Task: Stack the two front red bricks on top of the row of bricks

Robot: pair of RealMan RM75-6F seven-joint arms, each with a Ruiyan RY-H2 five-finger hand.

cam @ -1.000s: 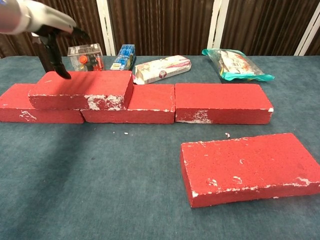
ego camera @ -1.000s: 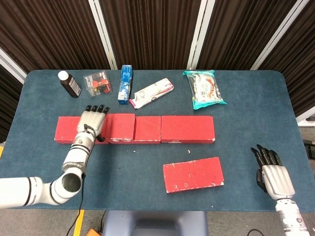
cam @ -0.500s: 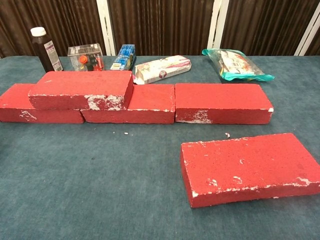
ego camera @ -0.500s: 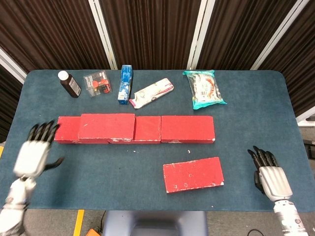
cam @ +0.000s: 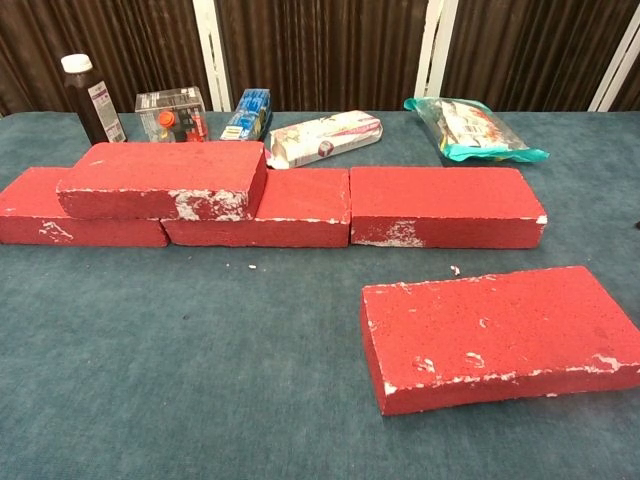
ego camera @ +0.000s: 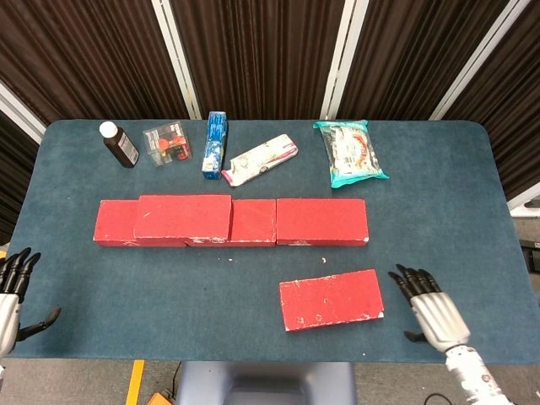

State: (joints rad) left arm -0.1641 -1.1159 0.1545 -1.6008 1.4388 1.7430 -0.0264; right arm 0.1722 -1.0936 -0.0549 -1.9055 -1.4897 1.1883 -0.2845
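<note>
**Q:** On the blue table [ego camera: 439,169], where does the job stand?

**A:** One red brick [ego camera: 181,218] already lies on top of the left part of the row of bricks [ego camera: 321,222], spanning a joint in the lower course. The second front brick [ego camera: 331,299] lies flat on the near side, right of centre, well apart from the row and a little askew.

**Q:** And the hands?

**A:** The right hand [ego camera: 434,310] hovers just right of the loose brick, fingers spread and pointing far, holding nothing. The left hand [ego camera: 10,295] shows only at the near left edge, fingers apart and empty as far as the cropped view allows. Neither appears in the chest view.

**Q:** What makes the next step go well?

**A:** Probably a grip across the brick's short width by the right hand, near its middle so it does not tip. It should then be lifted level, carried far and a little left, and set on the bare right part of the row, beside the stacked brick and square to the edges. The crumbly white-flecked faces suggest a firm, steady hold.

**Q:** Anything to avoid?

**A:** The snack bag [ego camera: 350,152], wrapped packet [ego camera: 260,159], blue box [ego camera: 214,144], clear box [ego camera: 166,142] and brown bottle [ego camera: 119,144] sit just beyond the row.
</note>
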